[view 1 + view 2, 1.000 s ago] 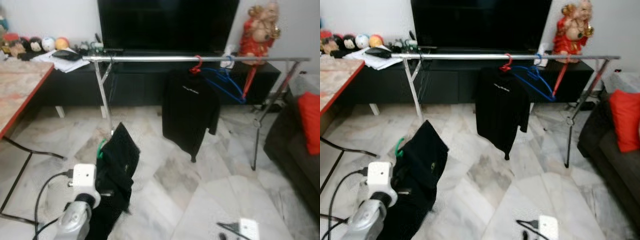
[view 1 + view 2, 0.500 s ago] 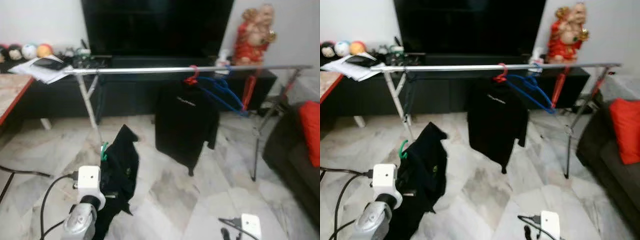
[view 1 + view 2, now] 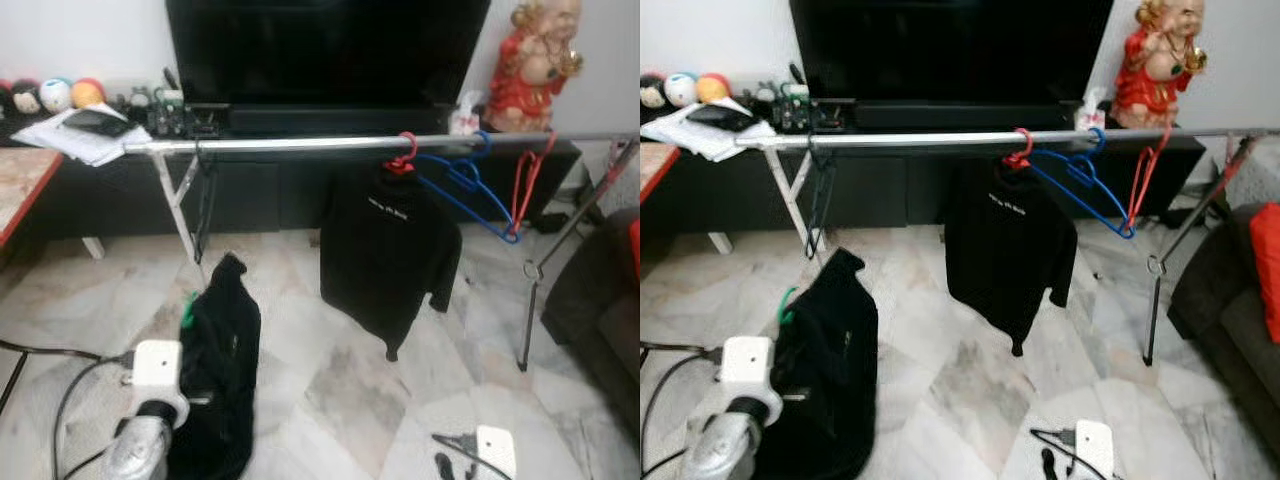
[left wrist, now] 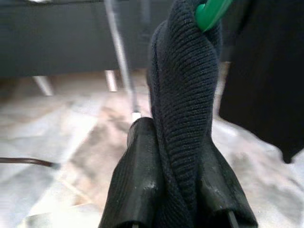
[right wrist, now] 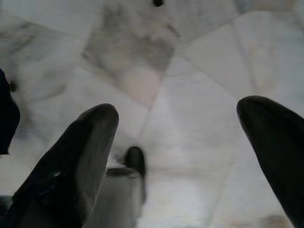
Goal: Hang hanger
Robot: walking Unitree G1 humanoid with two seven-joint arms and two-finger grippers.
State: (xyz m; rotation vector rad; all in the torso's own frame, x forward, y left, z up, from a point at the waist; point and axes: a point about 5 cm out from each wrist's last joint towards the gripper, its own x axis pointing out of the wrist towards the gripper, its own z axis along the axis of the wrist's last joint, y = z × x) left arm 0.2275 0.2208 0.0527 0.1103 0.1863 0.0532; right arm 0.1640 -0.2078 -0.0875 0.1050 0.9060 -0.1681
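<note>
– What have you got in your left gripper (image 4: 175, 190)?

– My two black fingers are squeezed tight on a soft, dark knitted top (image 3: 220, 375) on a green plastic hanger (image 3: 188, 308). It hangs low by my left arm, near the pale marble floor (image 3: 330, 380). Most of the hanger hides inside the cloth.

– And the rail?

– A long shiny metal clothes rail (image 3: 300, 145) stands ahead. A black top on a red hanger (image 3: 390, 255), a bare thin blue hanger (image 3: 468, 185) and a red hanger (image 3: 527, 178) hang there.

– Your right gripper (image 5: 180, 142)?

– Its fingers are wide apart over the floor, holding nothing
</note>
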